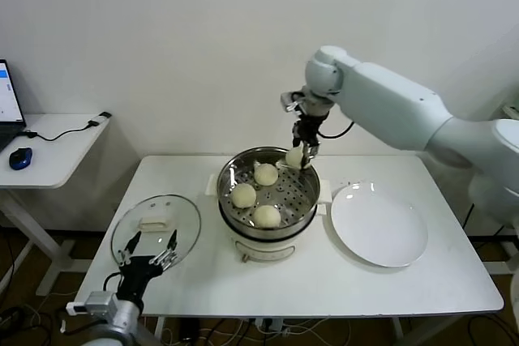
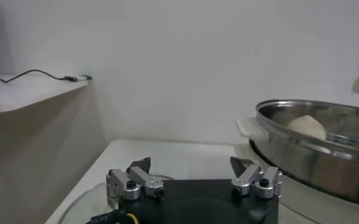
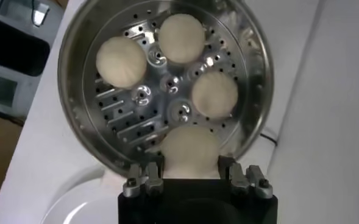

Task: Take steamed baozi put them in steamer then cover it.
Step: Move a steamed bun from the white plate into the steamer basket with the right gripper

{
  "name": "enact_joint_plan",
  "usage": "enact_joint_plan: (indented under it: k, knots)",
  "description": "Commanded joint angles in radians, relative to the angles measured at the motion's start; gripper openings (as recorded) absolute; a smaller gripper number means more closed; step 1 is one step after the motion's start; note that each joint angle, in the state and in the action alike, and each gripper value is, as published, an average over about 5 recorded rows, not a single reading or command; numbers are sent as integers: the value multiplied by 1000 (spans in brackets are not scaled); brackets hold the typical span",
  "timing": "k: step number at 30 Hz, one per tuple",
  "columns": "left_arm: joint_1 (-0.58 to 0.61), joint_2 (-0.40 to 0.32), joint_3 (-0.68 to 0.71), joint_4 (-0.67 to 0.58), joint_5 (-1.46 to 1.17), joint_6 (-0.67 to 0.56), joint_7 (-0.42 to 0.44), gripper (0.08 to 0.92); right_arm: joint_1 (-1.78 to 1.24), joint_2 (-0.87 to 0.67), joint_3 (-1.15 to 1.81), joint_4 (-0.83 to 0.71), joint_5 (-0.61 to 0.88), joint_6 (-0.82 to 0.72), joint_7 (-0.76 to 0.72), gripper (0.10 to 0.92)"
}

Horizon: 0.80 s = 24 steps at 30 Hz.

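The shiny steel steamer (image 1: 306,200) stands on a white cooker base in the middle of the table and holds three cream-white baozi (image 1: 266,173) (image 1: 243,194) (image 1: 267,215). My right gripper (image 1: 302,156) is shut on a fourth baozi (image 1: 293,156) and holds it just above the steamer's far right rim. In the right wrist view that baozi (image 3: 191,151) sits between the fingers over the perforated bottom (image 3: 136,115). The glass cover (image 1: 156,228) with its white handle lies flat on the table at the left. My left gripper (image 1: 150,252) is open, high above the cover.
A flat white plate (image 1: 379,224) lies right of the steamer. A side table (image 1: 49,147) with a laptop, a blue mouse (image 1: 20,158) and a cable stands at the far left. In the left wrist view the steamer rim (image 2: 301,119) is on the right.
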Motion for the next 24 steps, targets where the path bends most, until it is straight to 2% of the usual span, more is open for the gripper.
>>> enact_joint_plan:
  k: [1,24]
  knots:
    - [3,3,1,2,-3,-5,-4,823,-94,74,-5,-3,-136,-3,12,585]
    - [-1,3,4,13,-14,-6,-7,823,-176,56,24,9,-209,-6,29,585]
